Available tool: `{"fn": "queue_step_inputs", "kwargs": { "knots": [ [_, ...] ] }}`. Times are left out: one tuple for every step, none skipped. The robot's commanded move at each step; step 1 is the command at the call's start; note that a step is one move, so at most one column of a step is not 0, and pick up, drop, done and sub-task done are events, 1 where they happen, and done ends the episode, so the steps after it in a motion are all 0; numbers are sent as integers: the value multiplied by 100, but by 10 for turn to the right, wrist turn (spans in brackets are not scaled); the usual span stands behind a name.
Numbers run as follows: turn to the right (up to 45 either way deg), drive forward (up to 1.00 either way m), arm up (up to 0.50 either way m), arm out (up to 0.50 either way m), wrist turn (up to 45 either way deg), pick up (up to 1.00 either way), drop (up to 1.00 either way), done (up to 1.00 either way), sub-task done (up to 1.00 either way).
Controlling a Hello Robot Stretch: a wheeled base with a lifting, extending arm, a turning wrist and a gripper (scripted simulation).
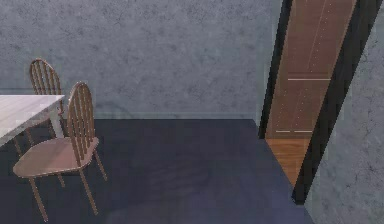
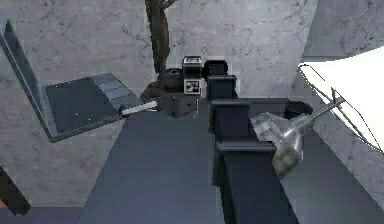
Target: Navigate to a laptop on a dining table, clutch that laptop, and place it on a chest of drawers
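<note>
Grey open laptop [image 2: 85, 105] hangs at the hand [image 2: 135, 106], clear of the floor.
Pickup judged complete: the hand holds the laptop, away from the white worktop [image 1: 25, 110]. Remaining: place the laptop on the chest of drawers, which the arm already reaches over.

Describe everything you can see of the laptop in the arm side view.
The laptop is lifted open. Its flat dark grey base has a darker keyboard area, and a paler blue-grey lid stands up along the arm side view's left edge. It sits skewed in the picture and hangs at the far end of the gripper, which holds it by the base's near edge, clear of every surface, with wall and floor behind it.
</note>
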Motion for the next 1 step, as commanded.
{"fn": "queue_step_inputs", "kwargs": {
  "knots": [
    [0, 0, 0, 0, 450, 0, 0, 0, 0]
  ]
}}
